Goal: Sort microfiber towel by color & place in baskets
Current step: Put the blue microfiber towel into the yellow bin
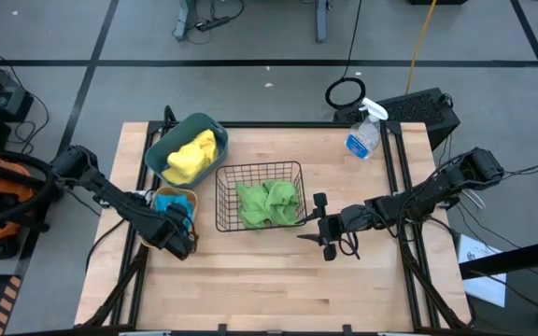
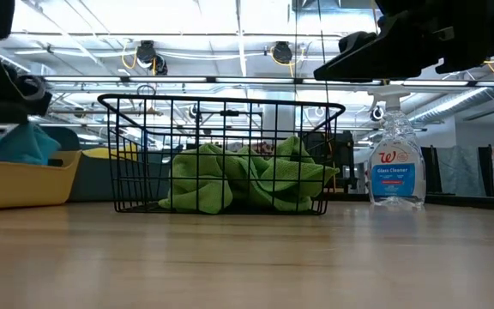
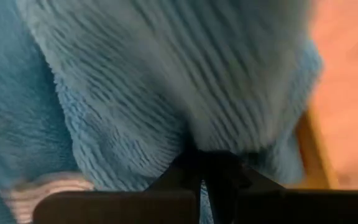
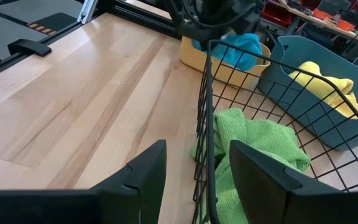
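With yellow, green and blue towels binned, sorting appears complete: left tool (image 1: 177, 245) clenched on blue towel (image 1: 172, 203), right tool (image 1: 322, 227) released.

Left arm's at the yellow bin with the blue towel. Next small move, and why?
Probably open the left gripper and lift clear. Its wrist view shows the blue towel pinched in the fingers, already over the yellow bin. The right gripper waits open at the wire basket.

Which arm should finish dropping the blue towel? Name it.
Left. The left gripper sits at the yellow bin, shut on the blue towel. The right gripper is open near the wire basket's rim.
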